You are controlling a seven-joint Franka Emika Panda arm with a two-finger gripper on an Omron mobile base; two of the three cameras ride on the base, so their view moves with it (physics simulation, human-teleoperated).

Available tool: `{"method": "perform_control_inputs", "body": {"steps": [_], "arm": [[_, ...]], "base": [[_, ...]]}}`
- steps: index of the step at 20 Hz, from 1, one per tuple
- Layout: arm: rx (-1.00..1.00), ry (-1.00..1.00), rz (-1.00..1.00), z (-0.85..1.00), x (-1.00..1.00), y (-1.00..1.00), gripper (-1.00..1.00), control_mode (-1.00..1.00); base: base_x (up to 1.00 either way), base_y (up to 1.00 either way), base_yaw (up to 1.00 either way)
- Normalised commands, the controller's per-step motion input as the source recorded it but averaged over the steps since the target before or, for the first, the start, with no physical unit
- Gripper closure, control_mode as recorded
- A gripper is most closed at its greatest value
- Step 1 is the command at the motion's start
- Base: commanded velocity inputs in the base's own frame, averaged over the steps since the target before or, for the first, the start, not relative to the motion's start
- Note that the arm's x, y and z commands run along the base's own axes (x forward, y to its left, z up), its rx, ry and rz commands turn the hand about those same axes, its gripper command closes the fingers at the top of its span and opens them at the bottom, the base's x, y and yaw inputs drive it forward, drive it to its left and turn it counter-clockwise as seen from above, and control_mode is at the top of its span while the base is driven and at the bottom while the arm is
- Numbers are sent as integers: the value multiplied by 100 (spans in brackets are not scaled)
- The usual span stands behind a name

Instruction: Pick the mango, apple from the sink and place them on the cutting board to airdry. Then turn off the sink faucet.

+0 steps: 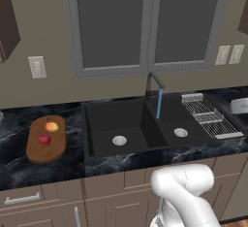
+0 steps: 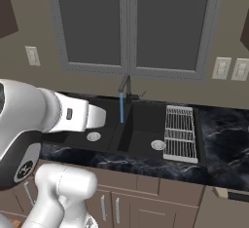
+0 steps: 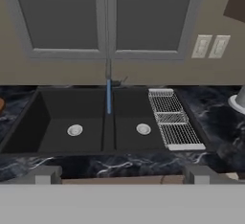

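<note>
On the cutting board (image 1: 46,141), left of the sink (image 1: 104,124), you have two fruits: one mango (image 1: 52,126), one apple (image 1: 44,139). One blue stream falls from the sink faucet (image 1: 152,83). Your pincer (image 3: 122,174) is released, grasping nothing.

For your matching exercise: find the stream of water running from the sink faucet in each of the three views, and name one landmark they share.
Left base view: the blue water stream is right of centre, falling onto the basin divider.
Right base view: water stream is just left of centre.
Hand view: water stream is left of centre, above the basin divider.
Shared landmark: the wire rack at the sink's right.
</note>
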Motion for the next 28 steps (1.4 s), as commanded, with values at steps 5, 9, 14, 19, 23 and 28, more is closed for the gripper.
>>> {"method": "perform_control_inputs", "body": {"steps": [5, 9, 14, 19, 23, 28], "arm": [[0, -5, 8, -2, 1, -11, -100, -100], [0, -15, 7, -1, 0, -4, -100, -100], [0, -15, 6, -14, 0, 0, -100, -100], [0, -9, 5, -12, 3, 0, -100, -100], [0, -4, 9, -1, 9, -2, -100, -100], [0, -1, 10, 0, 13, -5, -100, -100]], "base": [[0, 0, 0], [0, 0, 0], [0, 0, 0], [0, 0, 0], [0, 0, 0], [0, 0, 0]]}}
